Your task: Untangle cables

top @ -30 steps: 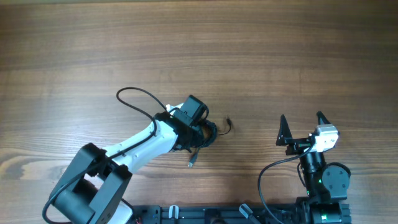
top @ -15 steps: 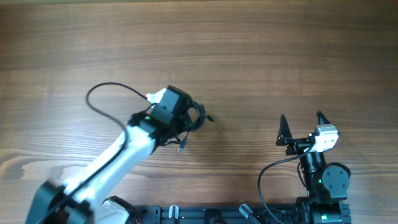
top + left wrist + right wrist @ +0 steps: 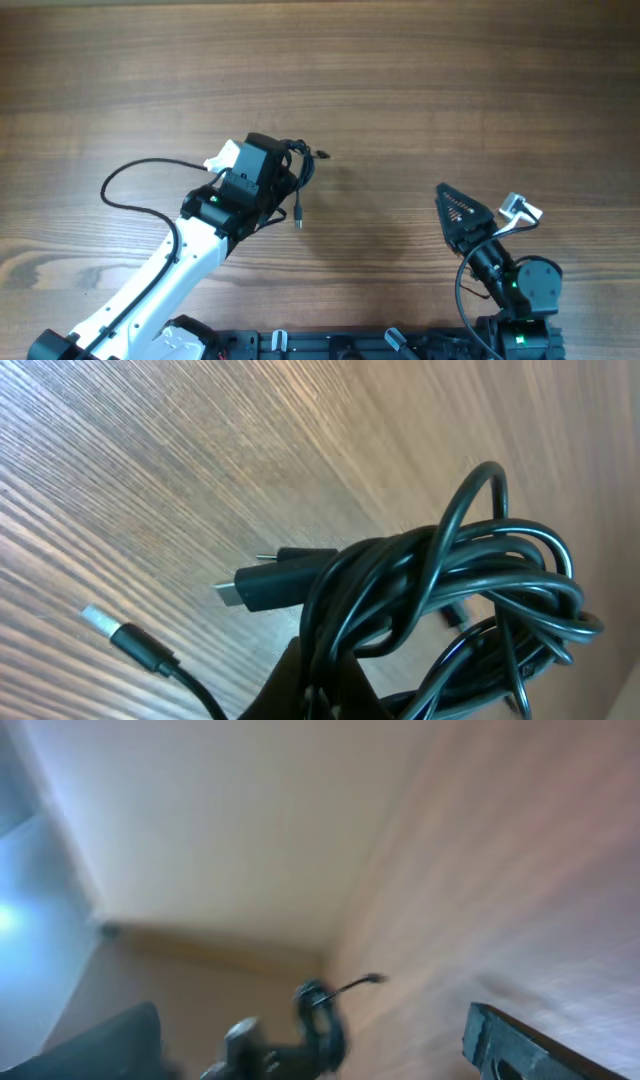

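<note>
We mount the overhead camera above the table [image 3: 400,60], facing straight down, far off. The left wrist camera looks closely at the cables [image 3: 420,560]. The right wrist camera, at 4 o'clock, faces 10 o'clock, blurred; all three share the cables.

The desk [image 3: 400,80] is lit brightly and evenly in the overhead view, and only faint, soft shadows are cast on it. In the left wrist view a pale sheen is spread over the wood grain, and the cables [image 3: 450,590] are rendered sharply. The right wrist view is smeared by motion blur and washed out.
</note>
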You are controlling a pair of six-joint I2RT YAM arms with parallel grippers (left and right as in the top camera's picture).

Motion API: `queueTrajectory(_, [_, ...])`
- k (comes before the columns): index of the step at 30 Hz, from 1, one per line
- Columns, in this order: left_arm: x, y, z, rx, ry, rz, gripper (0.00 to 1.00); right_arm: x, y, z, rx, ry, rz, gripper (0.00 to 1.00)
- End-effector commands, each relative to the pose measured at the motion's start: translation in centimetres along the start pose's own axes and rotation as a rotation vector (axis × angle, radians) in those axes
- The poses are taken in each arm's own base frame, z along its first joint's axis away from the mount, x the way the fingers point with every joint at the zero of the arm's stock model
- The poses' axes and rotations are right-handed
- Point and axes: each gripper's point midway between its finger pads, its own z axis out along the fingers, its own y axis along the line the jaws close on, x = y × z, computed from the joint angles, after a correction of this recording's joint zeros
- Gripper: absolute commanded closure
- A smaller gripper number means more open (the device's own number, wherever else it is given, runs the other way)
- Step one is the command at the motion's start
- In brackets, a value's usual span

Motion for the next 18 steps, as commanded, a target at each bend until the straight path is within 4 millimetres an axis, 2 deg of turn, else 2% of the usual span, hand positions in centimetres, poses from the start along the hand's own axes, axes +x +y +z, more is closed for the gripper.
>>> queueTrajectory(1, [-0.9, -0.9, -0.6, 0.029, -0.031, -0.225, 0.96, 1.4, -0.1, 0.5, 0.025, 0.107, -0.049, 0.01])
queueTrajectory(5, [-0.4, -1.0, -0.6, 0.033, -0.003, -0.254, 0.96, 2.0, -0.2, 2.0, 0.091, 0.235, -0.129, 0.04])
queueTrajectory(8, [0.5, -1.3, -0.6, 0.041, 0.056, -0.326, 0.96, 3.6, 0.3, 3.9, 0.075, 0.435, -0.205, 0.10])
queueTrajectory(11, [0.8, -1.6, -0.6, 0.048, 0.075, -0.374, 0.96, 5.9, 0.5, 5.9, 0.016, 0.596, -0.282, 0.11])
queueTrajectory(14, [1.6, -1.8, -0.7, 0.045, 0.141, -0.452, 0.96, 9.3, 0.8, 8.3, -0.060, 0.713, -0.337, 0.10])
queueTrajectory(16, [2.1, -1.9, -0.8, 0.042, 0.186, -0.508, 0.96, 11.0, 1.1, 9.4, -0.118, 0.735, -0.377, 0.11])
queueTrajectory(18, [2.2, -2.0, -0.9, 0.040, 0.226, -0.538, 0.96, 12.3, 0.2, 10.8, -0.097, 0.712, -0.388, 0.11])
